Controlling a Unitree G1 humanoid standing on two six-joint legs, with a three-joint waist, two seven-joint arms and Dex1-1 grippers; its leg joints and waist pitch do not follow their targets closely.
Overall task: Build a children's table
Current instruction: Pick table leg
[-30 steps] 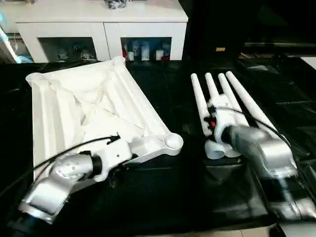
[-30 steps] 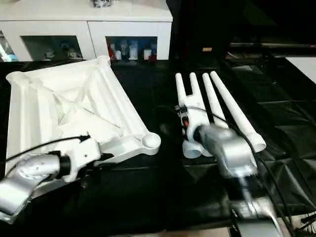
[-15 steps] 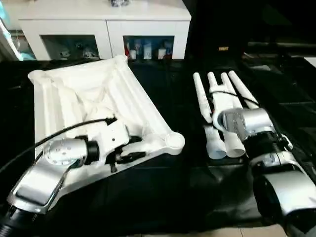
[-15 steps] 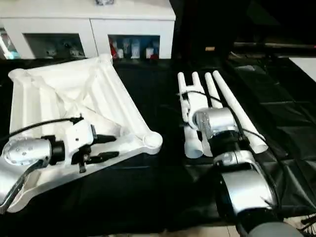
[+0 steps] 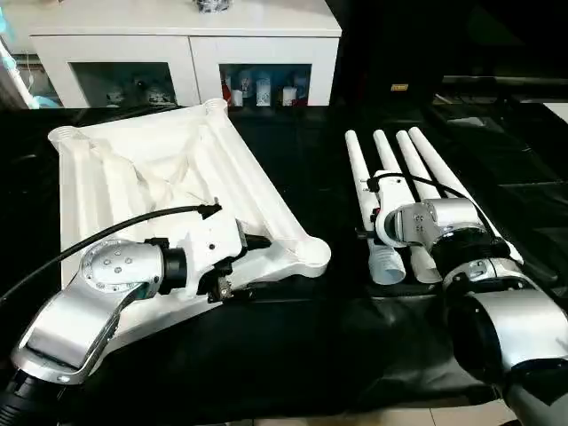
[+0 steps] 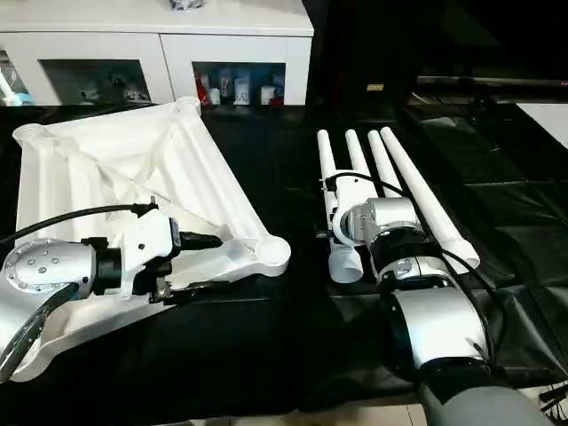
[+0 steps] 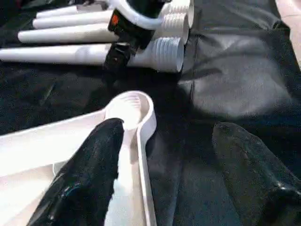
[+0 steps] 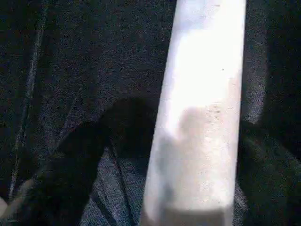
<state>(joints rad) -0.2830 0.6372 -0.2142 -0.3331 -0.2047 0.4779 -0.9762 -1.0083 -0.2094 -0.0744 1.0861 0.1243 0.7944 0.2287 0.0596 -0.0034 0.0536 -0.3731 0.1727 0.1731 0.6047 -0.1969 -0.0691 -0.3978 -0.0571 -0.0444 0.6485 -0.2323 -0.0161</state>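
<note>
The children's table top [image 5: 151, 177] lies upside down on the left, ribbed underside up. My left gripper [image 5: 253, 264] is open at its near right corner socket [image 7: 131, 106]. One of its fingers [image 7: 89, 165] is over the rim and the other is over the black sheet. Four white tapered legs [image 5: 426, 169] lie side by side on the right, threaded ends toward me. My right gripper [image 5: 373, 232] is low over the leftmost leg [image 8: 197, 94], open, with the leg running between its fingers.
The large table is covered by a black sheet [image 5: 311, 355], and its front edge runs along the bottom of the head views. A white glass-door cabinet [image 5: 191, 53] stands behind it. Dark equipment [image 5: 497, 89] sits at the back right.
My left gripper has slid along the top's near edge toward the corner socket. My right wrist has turned and dropped onto the legs. The camera has shifted slightly.
</note>
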